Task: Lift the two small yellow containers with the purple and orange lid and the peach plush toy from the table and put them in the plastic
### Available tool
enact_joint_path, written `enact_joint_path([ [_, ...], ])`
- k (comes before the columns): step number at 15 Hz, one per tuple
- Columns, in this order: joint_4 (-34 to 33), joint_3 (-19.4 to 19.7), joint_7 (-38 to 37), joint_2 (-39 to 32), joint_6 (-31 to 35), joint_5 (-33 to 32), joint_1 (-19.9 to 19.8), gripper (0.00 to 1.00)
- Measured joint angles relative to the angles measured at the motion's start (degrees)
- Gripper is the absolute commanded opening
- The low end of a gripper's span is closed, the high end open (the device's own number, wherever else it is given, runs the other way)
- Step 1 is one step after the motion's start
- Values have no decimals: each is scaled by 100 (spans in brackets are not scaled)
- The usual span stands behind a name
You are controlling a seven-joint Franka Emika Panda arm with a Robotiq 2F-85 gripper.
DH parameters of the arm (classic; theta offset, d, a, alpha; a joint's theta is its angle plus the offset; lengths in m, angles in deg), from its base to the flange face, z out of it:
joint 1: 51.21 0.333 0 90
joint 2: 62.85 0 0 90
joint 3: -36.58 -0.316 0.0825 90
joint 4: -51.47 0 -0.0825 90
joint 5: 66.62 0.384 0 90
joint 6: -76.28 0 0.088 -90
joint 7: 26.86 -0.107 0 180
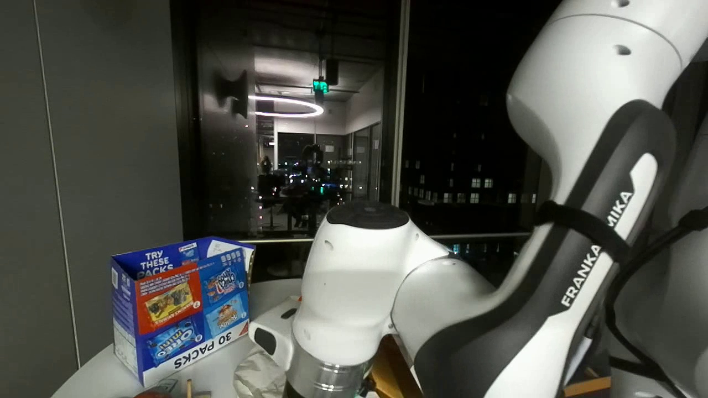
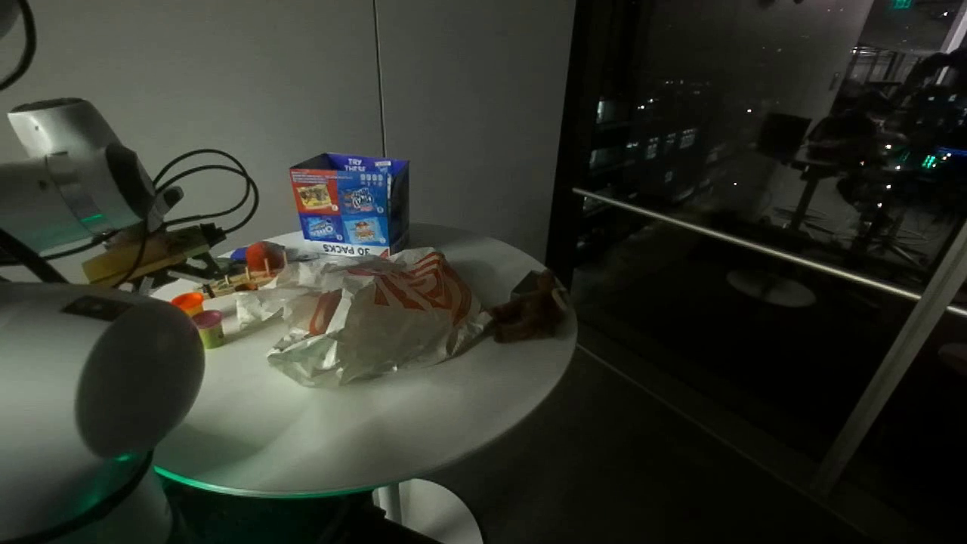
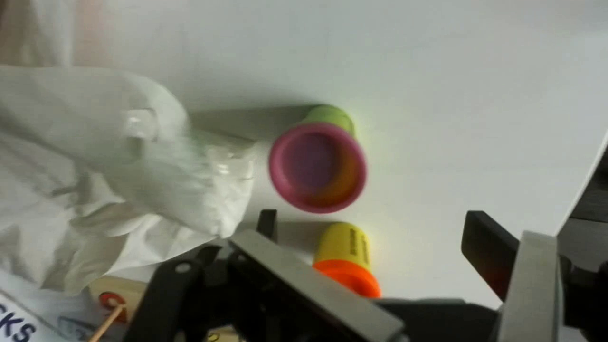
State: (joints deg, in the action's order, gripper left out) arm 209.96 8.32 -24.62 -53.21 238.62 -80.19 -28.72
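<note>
Currently, the arm (image 1: pixel 547 276) bears the marking FRANKA, with MIKA past a black strap (image 1: pixel 581 225). On the table (image 2: pixel 393 431), a snack box (image 1: pixel 191 301) reads TRY THESE PACKS and, inverted, 30 PACKS. The crumpled plastic bag (image 2: pixel 393 325) lies near it; the plush toy (image 2: pixel 529 310) rests just beside the bag. The gripper (image 3: pixel 375 232) holds nothing, fingers spread. In the wrist view, the orange-lidded container (image 3: pixel 346 260) shows between the fingers, nearer the bag-side one; the purple-lidded container (image 3: pixel 317 166) stands just beyond the fingertips. Clearance is hard to gauge; the next grasp likely requires centring on one upright axis.
</note>
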Motion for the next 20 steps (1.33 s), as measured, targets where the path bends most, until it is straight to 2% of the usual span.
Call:
enact_joint_path([
  [3,-29,-254,-777,72,-15,-1420,-751,100],
  [5,-8,-284,-1057,0,-131,-1813,-927,100],
  [12,12,-401,-1324,-535,-134,-1867,-825,100],
  [20,-50,-393,-1549,-527,16,-1782,-800,100],
])
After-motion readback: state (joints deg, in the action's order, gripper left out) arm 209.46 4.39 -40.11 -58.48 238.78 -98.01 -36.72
